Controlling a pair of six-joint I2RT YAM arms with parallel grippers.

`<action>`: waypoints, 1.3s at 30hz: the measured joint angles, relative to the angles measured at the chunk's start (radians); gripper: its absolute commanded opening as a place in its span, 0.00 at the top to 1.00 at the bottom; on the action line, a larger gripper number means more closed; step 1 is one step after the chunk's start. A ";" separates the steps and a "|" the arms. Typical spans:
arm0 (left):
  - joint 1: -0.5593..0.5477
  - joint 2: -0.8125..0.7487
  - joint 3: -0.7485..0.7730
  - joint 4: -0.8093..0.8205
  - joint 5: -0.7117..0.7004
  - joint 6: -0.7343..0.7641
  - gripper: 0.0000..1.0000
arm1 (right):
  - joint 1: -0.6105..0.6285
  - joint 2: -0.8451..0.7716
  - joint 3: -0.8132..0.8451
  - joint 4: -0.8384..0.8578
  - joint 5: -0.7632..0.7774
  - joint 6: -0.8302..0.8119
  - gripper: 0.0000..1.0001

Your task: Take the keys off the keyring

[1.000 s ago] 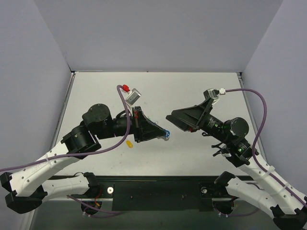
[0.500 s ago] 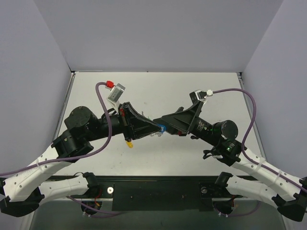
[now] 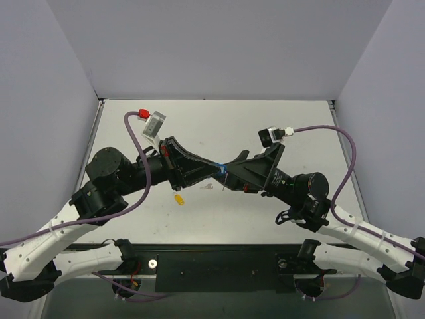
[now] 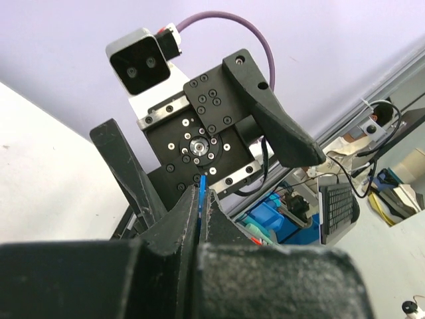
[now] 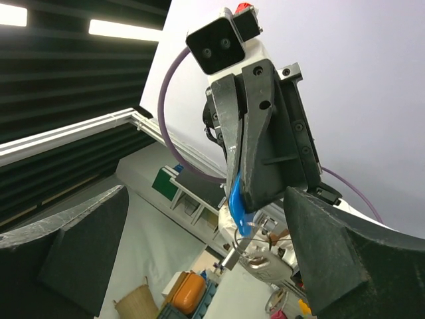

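My left gripper [image 3: 219, 169] is shut on the blue tag [image 3: 221, 167] of the keyring and holds it above the table. In the left wrist view the tag [image 4: 201, 189] shows edge-on between the closed fingers of that gripper [image 4: 201, 196]. In the right wrist view the blue tag [image 5: 238, 198] sticks out below the left gripper's fingers [image 5: 265, 153]. The thin ring [image 5: 247, 240] and a silver key [image 5: 267, 261] hang under it. My right gripper [image 5: 212, 259] is open, its fingers wide on either side of the hanging key. In the top view it [image 3: 230, 175] meets the left one.
A lone silver key [image 3: 208, 187] and a yellow tag [image 3: 178, 198] lie on the white table [image 3: 265, 119] under the left arm. Grey walls close the table at the back and on both sides.
Both arms swung to the left. The left gripper brought the blue tag up and to the left. The right gripper came left until its open fingers stand around the hanging key.
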State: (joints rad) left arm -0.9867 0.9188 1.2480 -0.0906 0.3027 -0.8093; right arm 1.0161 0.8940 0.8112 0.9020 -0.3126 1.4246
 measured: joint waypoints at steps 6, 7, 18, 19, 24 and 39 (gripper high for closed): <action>0.023 -0.023 0.000 0.005 -0.037 -0.001 1.00 | 0.021 0.012 0.000 0.010 0.013 0.000 0.09; 0.027 -0.030 0.000 0.006 -0.045 -0.001 1.00 | 0.022 0.013 0.000 0.011 0.014 0.000 0.10; 0.046 -0.105 -0.035 0.031 -0.092 -0.007 1.00 | 0.033 0.014 0.000 0.019 0.028 -0.001 0.24; 0.046 -0.109 -0.043 0.040 -0.093 -0.008 1.00 | 0.033 0.015 0.000 0.020 0.029 -0.001 0.24; 0.046 -0.127 -0.086 0.093 -0.090 -0.021 1.00 | 0.038 0.030 0.000 0.026 0.035 0.000 0.18; 0.046 -0.044 -0.126 0.337 -0.016 -0.093 1.00 | 0.084 0.138 0.026 0.155 0.048 0.063 0.02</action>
State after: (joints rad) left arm -0.9405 0.8745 1.1225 0.2462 0.2863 -0.9028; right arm 1.1000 1.0317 0.8368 1.0569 -0.2646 1.4876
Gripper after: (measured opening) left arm 0.038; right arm 0.974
